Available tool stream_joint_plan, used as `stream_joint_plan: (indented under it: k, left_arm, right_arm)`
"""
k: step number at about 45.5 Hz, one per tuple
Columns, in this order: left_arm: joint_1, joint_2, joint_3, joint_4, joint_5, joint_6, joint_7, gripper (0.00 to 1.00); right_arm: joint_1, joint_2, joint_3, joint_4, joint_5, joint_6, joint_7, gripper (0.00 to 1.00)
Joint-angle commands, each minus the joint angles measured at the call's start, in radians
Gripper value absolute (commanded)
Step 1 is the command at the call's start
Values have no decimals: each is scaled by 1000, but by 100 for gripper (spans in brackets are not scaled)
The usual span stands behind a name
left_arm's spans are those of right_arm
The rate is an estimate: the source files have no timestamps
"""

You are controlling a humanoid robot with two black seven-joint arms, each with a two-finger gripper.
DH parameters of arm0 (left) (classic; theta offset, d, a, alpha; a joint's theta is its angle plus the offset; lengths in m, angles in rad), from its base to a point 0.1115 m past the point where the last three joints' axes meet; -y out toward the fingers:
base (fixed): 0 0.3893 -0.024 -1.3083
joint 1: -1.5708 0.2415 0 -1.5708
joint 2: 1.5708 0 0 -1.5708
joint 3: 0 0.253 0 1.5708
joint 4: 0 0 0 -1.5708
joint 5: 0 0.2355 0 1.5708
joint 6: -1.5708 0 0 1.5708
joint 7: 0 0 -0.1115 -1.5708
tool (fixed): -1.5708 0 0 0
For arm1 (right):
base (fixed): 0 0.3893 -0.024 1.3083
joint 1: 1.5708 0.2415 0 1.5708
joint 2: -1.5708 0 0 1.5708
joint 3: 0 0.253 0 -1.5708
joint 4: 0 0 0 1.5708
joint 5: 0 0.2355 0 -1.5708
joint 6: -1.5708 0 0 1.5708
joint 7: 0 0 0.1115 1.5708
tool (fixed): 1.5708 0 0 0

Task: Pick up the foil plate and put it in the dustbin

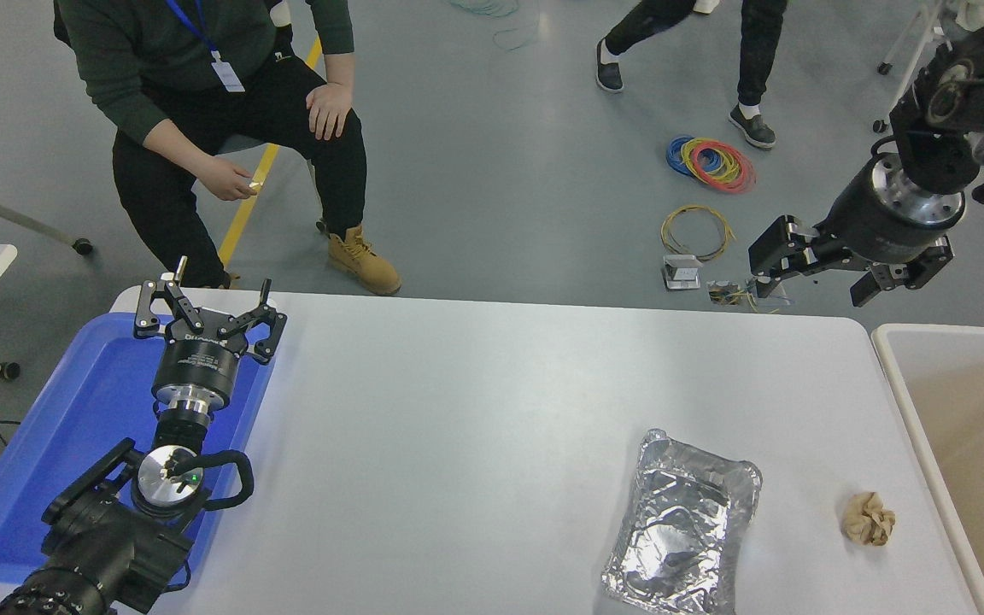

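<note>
On table, foil plate (pixel 682 523) lengthwise (slightly tilted).

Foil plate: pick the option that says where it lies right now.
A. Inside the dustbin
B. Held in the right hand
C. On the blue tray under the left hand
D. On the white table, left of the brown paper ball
D: the foil plate lies flat on the white table, with the brown paper ball to its right, while the right hand hangs open and empty beyond the table's far edge.
</note>
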Motion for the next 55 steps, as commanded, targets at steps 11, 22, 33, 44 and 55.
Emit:
stream_joint_plan:
  k: [11, 22, 33, 44, 55]
  left_arm:
    - [0, 1, 0, 0, 0, 0, 1, 100]
    - [0, 1, 0, 0, 0, 0, 1, 100]
    - [0, 1, 0, 0, 0, 0, -1, 100]
    - [1, 1, 0, 0, 0, 0, 1, 100]
    - [0, 1, 0, 0, 0, 0, 1, 100]
  right_arm:
    - [-285, 7, 19, 48, -4, -165, 4, 100]
    - [-408, 19, 97, 48, -4, -314, 4, 100]
    - [-451, 19, 104, 62, -4, -370, 8, 100]
    - [-534, 19, 181, 77, -7, -419, 10, 100]
    - [-601, 22, 238, 85, -16, -463, 10, 100]
